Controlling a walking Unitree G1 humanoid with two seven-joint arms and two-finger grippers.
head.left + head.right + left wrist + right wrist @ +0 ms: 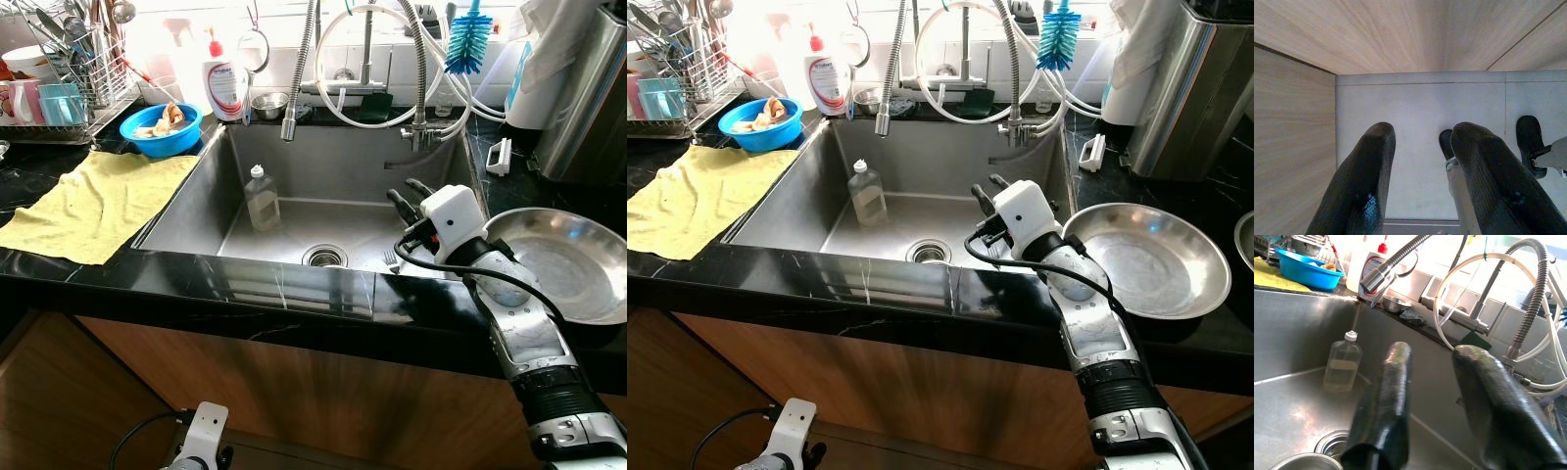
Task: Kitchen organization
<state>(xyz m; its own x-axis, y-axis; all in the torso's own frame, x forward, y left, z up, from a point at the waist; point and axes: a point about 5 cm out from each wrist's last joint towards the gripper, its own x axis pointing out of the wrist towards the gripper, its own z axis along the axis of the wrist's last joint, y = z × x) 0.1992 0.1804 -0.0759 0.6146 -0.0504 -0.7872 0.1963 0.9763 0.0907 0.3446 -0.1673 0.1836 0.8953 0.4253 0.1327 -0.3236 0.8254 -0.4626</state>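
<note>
Steel sink [186, 211] holds 1 bottle [261, 199]; 1 steel bowl [568, 259] beside.

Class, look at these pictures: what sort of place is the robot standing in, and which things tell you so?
Most likely a home kitchen: a steel sink with a pull-down tap, a dish rack holding utensils, and a dish soap bottle on the black counter.

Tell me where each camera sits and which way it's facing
Left eye: head, looking down at the sink; right arm over the sink's front rim.
Right eye: same scene, steel bowl on the counter.
Left wrist: low by the cabinet, facing floor; left end effector open.
Right wrist: over the basin; right end effector open, facing the clear bottle.
Shared: eyes and right wrist see that bottle.
</note>
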